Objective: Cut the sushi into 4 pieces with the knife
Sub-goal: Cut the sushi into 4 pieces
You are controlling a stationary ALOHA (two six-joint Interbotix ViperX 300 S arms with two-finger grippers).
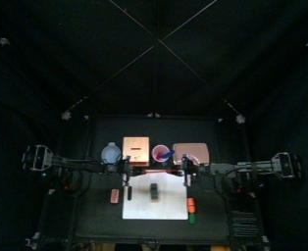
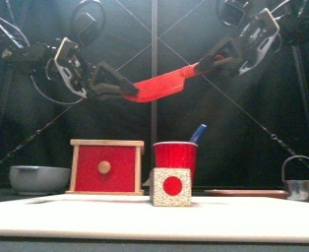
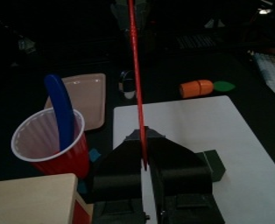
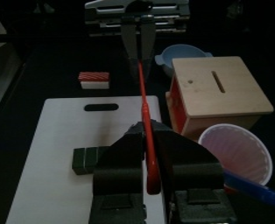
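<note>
Both the left gripper [image 3: 140, 138] and right gripper [image 4: 148, 131] pinch the red knife [image 2: 164, 84] above the board [image 4: 58, 131], probably regripping for your sushi [image 4: 88, 157] cut.

The black worktop [image 1: 98, 224] carries a white cutting board [image 1: 154, 196] at its centre. Behind the board stand a bowl [image 1: 112, 152], a wooden box [image 1: 137, 150], a red cup [image 1: 161, 153] and a pink tray [image 1: 191, 152]. A small red toy [image 1: 115, 196] lies left of the board and an orange-and-green toy [image 1: 191, 206] lies to its right.

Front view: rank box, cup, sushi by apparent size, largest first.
1. box
2-3. sushi and cup: they look alike. The sushi stands nearer the camera and hides the cup's base, so no firm rank.
</note>
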